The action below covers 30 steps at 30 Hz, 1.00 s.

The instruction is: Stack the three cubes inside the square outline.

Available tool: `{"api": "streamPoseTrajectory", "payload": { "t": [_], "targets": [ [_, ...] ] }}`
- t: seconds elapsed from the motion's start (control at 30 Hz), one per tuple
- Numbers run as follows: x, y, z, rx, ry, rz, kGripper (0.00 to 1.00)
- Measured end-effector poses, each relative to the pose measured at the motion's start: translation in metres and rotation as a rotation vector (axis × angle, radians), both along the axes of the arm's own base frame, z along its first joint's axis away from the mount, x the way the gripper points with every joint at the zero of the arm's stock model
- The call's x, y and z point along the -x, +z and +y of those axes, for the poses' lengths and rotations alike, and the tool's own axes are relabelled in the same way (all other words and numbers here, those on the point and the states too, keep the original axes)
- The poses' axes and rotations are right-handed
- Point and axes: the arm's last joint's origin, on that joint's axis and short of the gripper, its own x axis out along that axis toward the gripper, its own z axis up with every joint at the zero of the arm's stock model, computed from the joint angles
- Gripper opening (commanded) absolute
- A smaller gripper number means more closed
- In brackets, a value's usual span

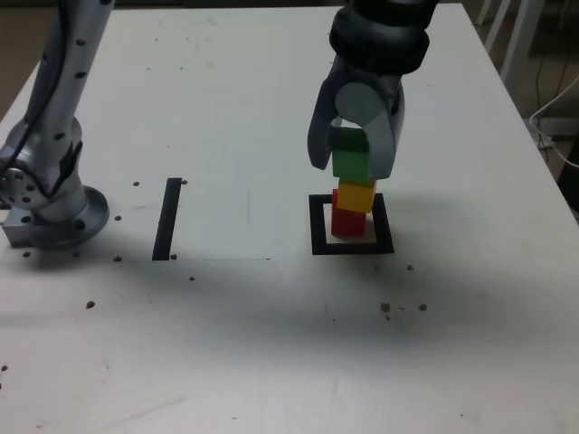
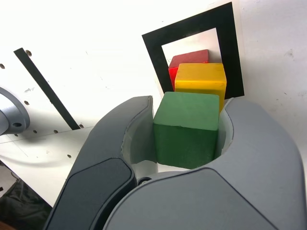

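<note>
Near the tabletop's [image 1: 226, 108] middle, inside the square outline [image 1: 352, 249], the yellow cube [image 1: 356, 195] sits on the red cube [image 1: 347, 220]; the hand [image 1: 355, 149] pinches the green cube [image 1: 350, 164] directly above, apparently touching.

Arm [image 1: 54, 108] finished in silver-grey metal, tubular link dotted with small dark screw holes. Round flanged base [image 1: 68, 217] in same silver, small boxy block seen at its edge toward exterior view's left. Wrist section [image 1: 384, 36] made of black ribbed rings. Tool [image 1: 353, 163] built from two broad curved fingers [image 1: 318, 136] in slate grey, pale grey rounded hub seen between them. In wrist view, fingers shown with darker outer panels and lighter smooth inner faces.
</note>
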Motion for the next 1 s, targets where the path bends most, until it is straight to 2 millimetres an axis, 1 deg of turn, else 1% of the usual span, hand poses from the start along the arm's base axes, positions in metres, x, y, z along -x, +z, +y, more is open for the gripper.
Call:
{"api": "streamPoseTrajectory", "payload": {
  "t": [0.1,0.17,0.27,0.33,0.4,0.6,0.7,0.9,1.0],
  "targets": [
    [-0.0012,-0.0019,-0.0001,0.000,0.000,0.003,0.30],
    [-0.0020,-0.0029,-0.0001,-0.001,0.000,0.003,0.32],
    [-0.0026,-0.0037,0.0000,-0.005,-0.001,0.003,0.42],
    [-0.0028,-0.0038,0.0003,-0.007,-0.001,0.002,0.54],
    [-0.0029,-0.0039,0.0014,-0.009,0.002,0.002,0.62],
    [-0.0021,-0.0068,0.0055,-0.013,0.012,0.015,0.77],
    [-0.0017,-0.0080,0.0060,-0.014,0.013,0.019,0.80],
    [-0.0010,-0.0092,0.0077,-0.020,0.015,0.025,0.82],
    [0.0009,-0.0070,0.0084,-0.030,0.013,0.021,0.84]
  ]
}}
